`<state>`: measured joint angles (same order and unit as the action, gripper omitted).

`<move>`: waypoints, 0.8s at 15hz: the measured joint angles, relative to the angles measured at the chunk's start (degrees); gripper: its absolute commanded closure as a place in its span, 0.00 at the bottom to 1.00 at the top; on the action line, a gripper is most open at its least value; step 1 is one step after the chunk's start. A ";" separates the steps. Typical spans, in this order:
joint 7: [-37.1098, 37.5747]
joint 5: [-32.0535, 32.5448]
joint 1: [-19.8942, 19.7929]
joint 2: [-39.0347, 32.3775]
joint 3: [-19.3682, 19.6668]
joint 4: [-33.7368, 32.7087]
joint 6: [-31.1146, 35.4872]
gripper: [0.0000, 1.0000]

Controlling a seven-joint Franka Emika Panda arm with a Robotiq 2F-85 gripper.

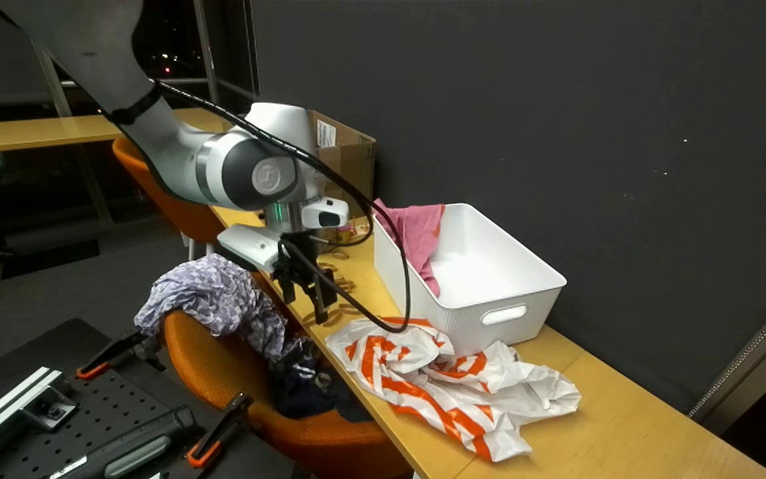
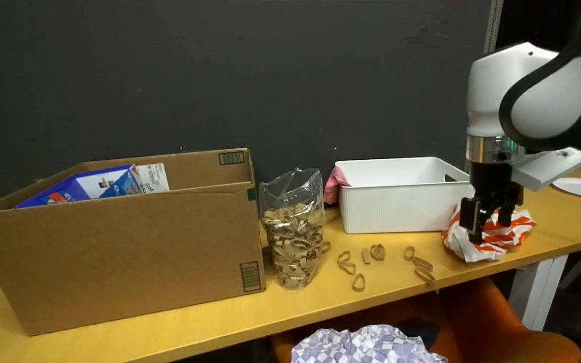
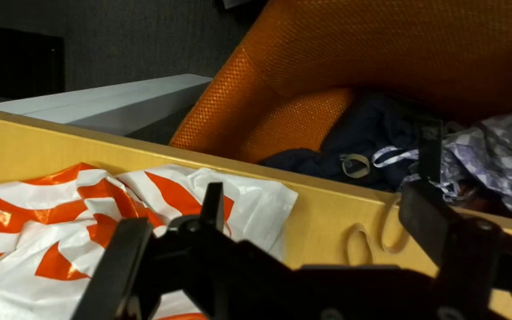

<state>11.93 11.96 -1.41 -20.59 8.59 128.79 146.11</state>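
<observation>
Empty end effector (image 1: pixel 304 301), spread wide, crumpled orange-and-white plastic bag (image 1: pixel 466 396) lower on one side, tan rubber bands (image 2: pixel 423 263) on the other

In an exterior view, the end effector (image 2: pixel 490 224) hangs with its jaws apart in front of a crumpled white-and-orange plastic bag (image 2: pixel 515 236) on the bench (image 2: pixel 290 308). A pink cloth (image 2: pixel 336 184) drapes over the ribbed white bin (image 2: pixel 401 209). Loose tan rubber bands (image 2: pixel 366 256) lie near a clear bag (image 2: pixel 293 242) of them, beside an open cardboard box (image 2: pixel 139 262).

All three views share the striped bag (image 1: pixel 463 392), the wrist view from close above.
</observation>
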 measured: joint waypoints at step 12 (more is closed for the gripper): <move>-8.13 0.06 2.28 -16.58 -3.50 -15.55 1.00 0.00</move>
<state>3.80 12.02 0.87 -37.17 5.10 113.24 147.10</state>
